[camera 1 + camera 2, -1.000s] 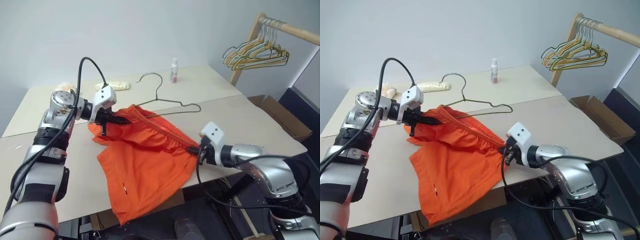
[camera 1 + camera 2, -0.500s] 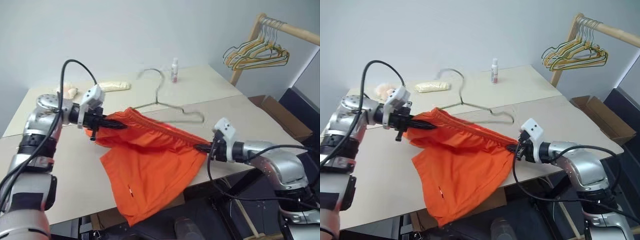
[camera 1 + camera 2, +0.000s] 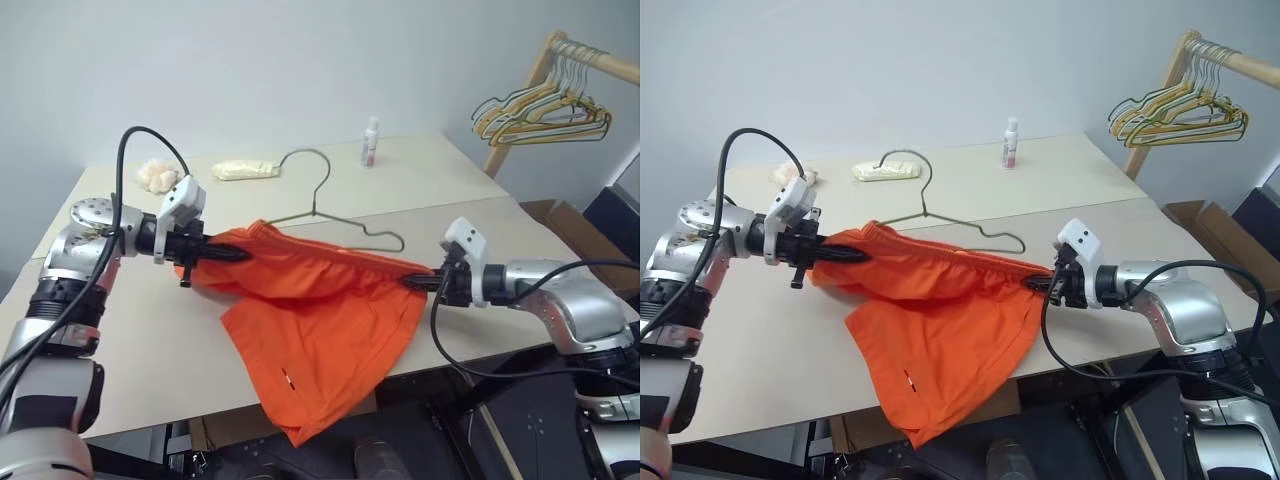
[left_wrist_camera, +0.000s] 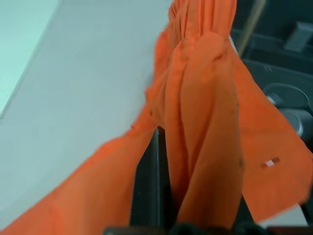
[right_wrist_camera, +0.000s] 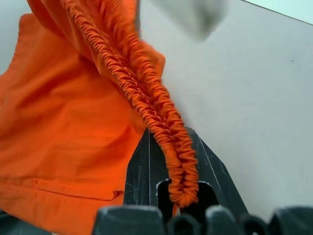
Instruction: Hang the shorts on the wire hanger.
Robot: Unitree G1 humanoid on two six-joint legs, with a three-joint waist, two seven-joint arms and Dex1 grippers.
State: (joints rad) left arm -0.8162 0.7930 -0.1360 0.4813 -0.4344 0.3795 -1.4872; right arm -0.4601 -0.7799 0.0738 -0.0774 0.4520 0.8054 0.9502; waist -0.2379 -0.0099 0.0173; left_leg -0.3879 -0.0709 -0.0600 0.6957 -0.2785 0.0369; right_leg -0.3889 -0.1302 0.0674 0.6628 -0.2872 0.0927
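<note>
2 grippers are holding the shorts [image 3: 320,300] stretched by the waistband above the table [image 3: 120,340]: the left gripper [image 3: 235,254] is clamping 1 end, the right gripper [image 3: 415,284] the other. The legs are draping over the front edge. The wire hanger [image 3: 335,215] is up off the table, with its lower part inside the waistband.

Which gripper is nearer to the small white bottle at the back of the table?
Right. The right gripper holds the shorts in front of the bottle; the left gripper grips their other end, farther off.
</note>
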